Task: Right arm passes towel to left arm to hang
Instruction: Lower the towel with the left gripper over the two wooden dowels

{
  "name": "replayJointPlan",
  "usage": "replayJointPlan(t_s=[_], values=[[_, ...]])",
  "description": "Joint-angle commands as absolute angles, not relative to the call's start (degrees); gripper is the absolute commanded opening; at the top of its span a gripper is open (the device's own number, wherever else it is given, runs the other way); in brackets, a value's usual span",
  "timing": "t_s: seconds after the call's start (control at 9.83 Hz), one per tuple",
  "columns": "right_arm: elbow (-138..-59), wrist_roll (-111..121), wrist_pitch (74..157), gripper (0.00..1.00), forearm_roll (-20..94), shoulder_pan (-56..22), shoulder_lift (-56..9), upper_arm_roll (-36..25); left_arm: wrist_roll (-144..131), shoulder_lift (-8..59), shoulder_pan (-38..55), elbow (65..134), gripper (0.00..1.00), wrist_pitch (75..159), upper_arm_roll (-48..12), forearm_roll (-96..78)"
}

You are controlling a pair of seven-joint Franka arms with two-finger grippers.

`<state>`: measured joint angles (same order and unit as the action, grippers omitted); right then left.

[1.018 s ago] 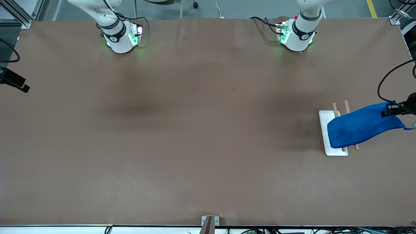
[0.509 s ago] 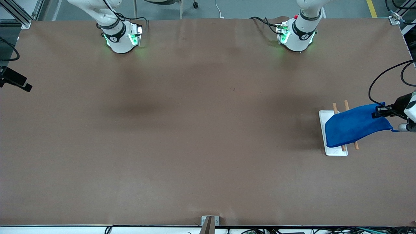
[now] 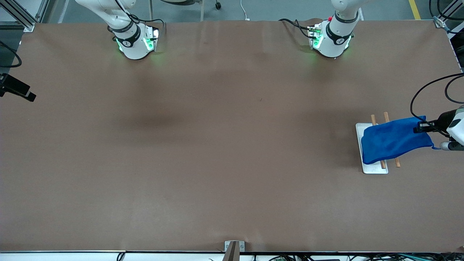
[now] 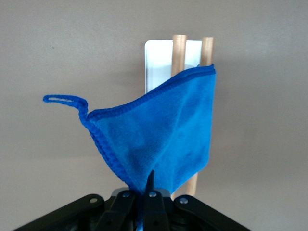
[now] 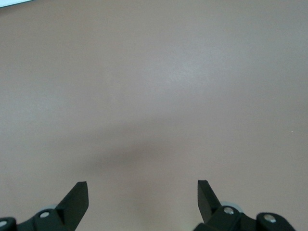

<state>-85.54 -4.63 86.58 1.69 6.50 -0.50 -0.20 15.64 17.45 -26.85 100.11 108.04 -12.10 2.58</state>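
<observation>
The bright blue towel (image 3: 391, 139) hangs over the two wooden rods (image 3: 386, 116) of a small rack with a white base plate (image 3: 362, 130), at the left arm's end of the table. My left gripper (image 3: 420, 127) is shut on one corner of the towel and holds it beside the rack. In the left wrist view the towel (image 4: 163, 130) spreads from the left gripper (image 4: 147, 185) to the rods (image 4: 179, 48), and its small loop (image 4: 62, 99) sticks out at one corner. My right gripper (image 5: 143, 192) is open and empty over bare table.
A black cable (image 3: 417, 98) loops above the left gripper. The two arm bases (image 3: 134, 40) (image 3: 331, 38) stand along the table edge farthest from the front camera. A small metal bracket (image 3: 233, 246) sits at the nearest table edge.
My left gripper has moved with the towel a little toward the table's middle, still beside the rack. The towel has sunk lower and lies closer on the rods.
</observation>
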Motion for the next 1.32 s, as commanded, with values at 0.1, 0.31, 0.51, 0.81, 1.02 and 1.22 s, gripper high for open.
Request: replayJointPlan(t_s=[0.1,0.31,0.51,0.81,1.02,1.22], values=[[-86.04,-4.57,86.05,1.00,2.64,7.12,0.35,0.00,15.91,19.59,-27.42,101.78,0.09,109.78,-12.22,5.53],[-86.04,-4.57,86.39,1.00,2.64,7.12,0.35,0.00,15.21,19.69,-27.33,101.78,0.52,109.95,-12.13,5.54],[-86.04,-4.48,86.13,1.00,2.64,7.21,0.35,0.00,15.47,19.60,-27.33,101.52,1.00,109.78,-12.22,5.54],[-86.04,-4.31,86.04,1.00,2.64,7.21,0.35,0.00,15.12,18.55,-26.90,100.21,1.00,108.90,-12.91,7.19],[-86.04,-4.31,86.04,1.00,2.64,7.21,0.35,0.00,14.94,16.27,-26.81,97.66,1.00,107.76,-16.06,7.65],[-86.04,-4.13,86.04,1.00,2.64,7.38,0.35,0.00,15.03,14.25,-26.89,94.50,1.00,106.80,-20.19,7.56]])
